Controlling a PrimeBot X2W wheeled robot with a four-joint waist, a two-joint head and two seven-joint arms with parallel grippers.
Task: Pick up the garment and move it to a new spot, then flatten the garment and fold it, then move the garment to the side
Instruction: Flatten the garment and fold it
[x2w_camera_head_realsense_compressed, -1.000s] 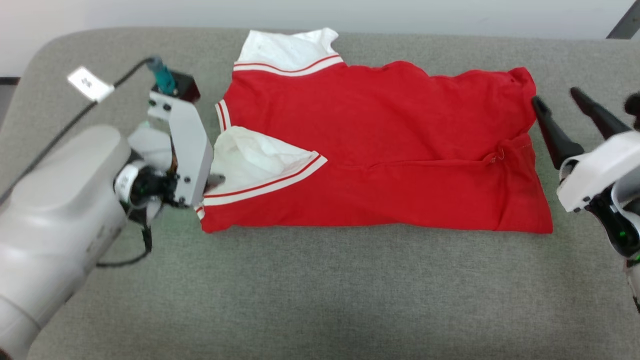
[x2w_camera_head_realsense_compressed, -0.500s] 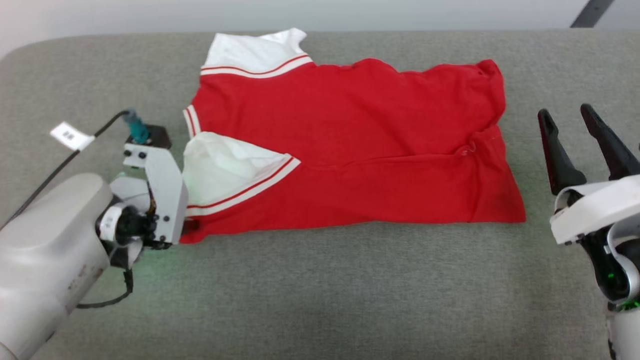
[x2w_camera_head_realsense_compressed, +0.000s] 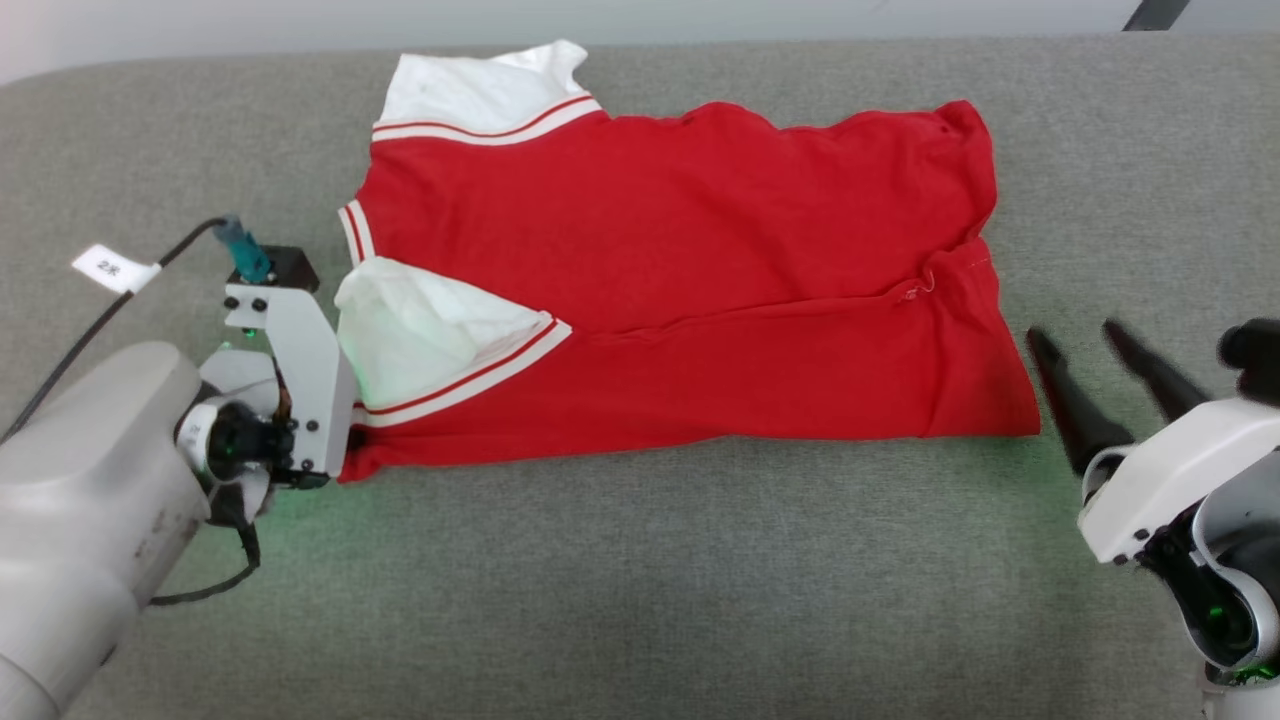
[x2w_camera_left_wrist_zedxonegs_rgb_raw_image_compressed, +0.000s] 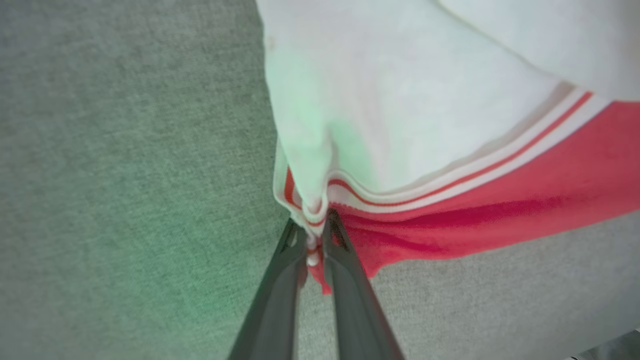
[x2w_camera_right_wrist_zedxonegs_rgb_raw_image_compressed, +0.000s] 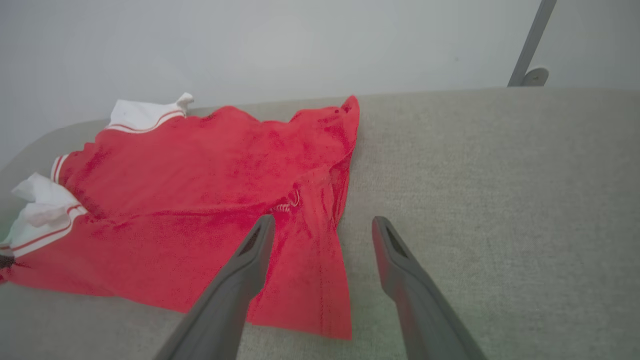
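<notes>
The garment (x2w_camera_head_realsense_compressed: 680, 260) lies spread on the grey padded surface (x2w_camera_head_realsense_compressed: 640, 580), red with white sleeves at its left end, one sleeve folded over the body. My left gripper (x2w_camera_head_realsense_compressed: 343, 466) sits at the garment's near left corner. In the left wrist view the left gripper (x2w_camera_left_wrist_zedxonegs_rgb_raw_image_compressed: 316, 234) is shut on the striped trim and red hem of the garment (x2w_camera_left_wrist_zedxonegs_rgb_raw_image_compressed: 500, 210). My right gripper (x2w_camera_head_realsense_compressed: 1073, 334) stands open just right of the near right corner, touching nothing. In the right wrist view the edge of the garment (x2w_camera_right_wrist_zedxonegs_rgb_raw_image_compressed: 210, 185) shows beyond the right gripper's open fingers.
A pale wall runs behind the surface's far edge. A slanted metal leg (x2w_camera_right_wrist_zedxonegs_rgb_raw_image_compressed: 530, 45) stands at the back right. A black cable with a white tag (x2w_camera_head_realsense_compressed: 110, 268) trails from my left wrist. Bare grey padding stretches in front of the garment.
The camera has shifted. My left gripper dropped from the folded sleeve to the near left corner and shut on it. My right gripper moved nearer, level with the near right corner.
</notes>
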